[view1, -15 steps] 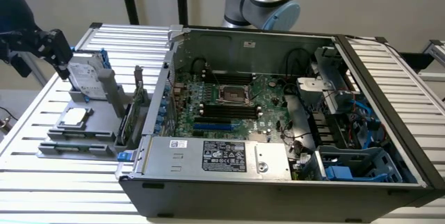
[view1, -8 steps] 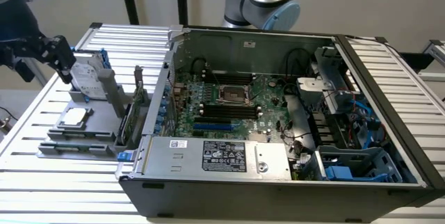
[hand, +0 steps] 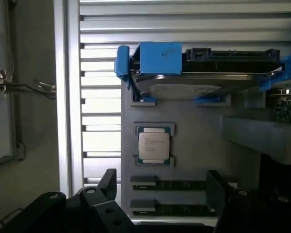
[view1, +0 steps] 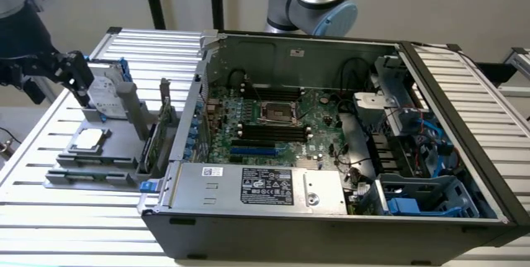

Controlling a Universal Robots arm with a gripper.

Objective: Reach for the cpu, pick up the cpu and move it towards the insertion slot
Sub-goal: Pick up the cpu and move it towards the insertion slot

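The cpu (view1: 89, 140) is a small silvery square chip lying flat in a recess of a grey holder (view1: 116, 155) on the slatted table, at the exterior view's left. In the wrist view the cpu (hand: 153, 147) lies just beyond my fingertips. My black gripper (view1: 74, 76) hangs above the holder, well above the chip and not touching it. Its jaws (hand: 162, 187) are open with nothing held between them. The insertion slot (view1: 277, 112) is a shiny square socket on the motherboard inside the open computer case.
A silver hard drive with blue rails (hand: 208, 73) stands on edge in the holder beside the cpu. Two memory sticks (hand: 169, 185) lie in grooves near my fingers. The computer case (view1: 331, 217) has tall walls, cables and a power supply around the socket.
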